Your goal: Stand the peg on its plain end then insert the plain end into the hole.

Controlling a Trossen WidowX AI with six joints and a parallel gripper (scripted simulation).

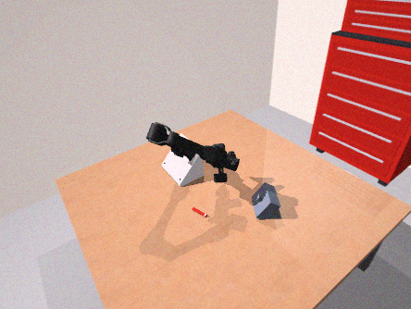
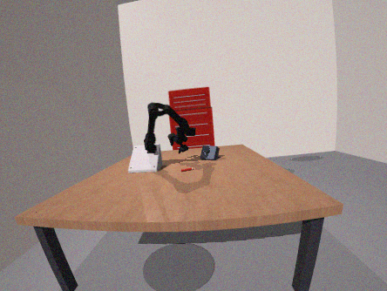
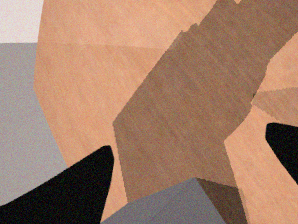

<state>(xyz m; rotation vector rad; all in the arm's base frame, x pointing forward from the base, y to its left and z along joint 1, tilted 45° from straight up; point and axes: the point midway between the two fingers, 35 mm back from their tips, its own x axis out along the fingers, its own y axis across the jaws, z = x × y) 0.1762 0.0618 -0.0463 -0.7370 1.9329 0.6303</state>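
The red peg (image 1: 199, 212) (image 2: 187, 169) lies flat on the table (image 1: 139, 199) (image 2: 244, 196). Its white band is near its right end in the top and exterior views. The blue-grey block with the sloped panel (image 1: 267, 202) (image 2: 211, 152) stands to the right of the peg; part of it shows at the bottom of the wrist view (image 3: 170, 207). A dark patch lies on its face; I cannot tell the hole from shadow. My gripper (image 1: 228, 170) (image 3: 189, 141) is open and empty, raised above the table between the white base and the block, away from the peg.
The white wedge-shaped base (image 1: 178, 169) (image 2: 145, 162) stands under the arm, left of the block. The arm's shadow falls across the table around the peg and block. A red tool cabinet (image 1: 363, 92) (image 2: 192, 119) stands beyond the table.
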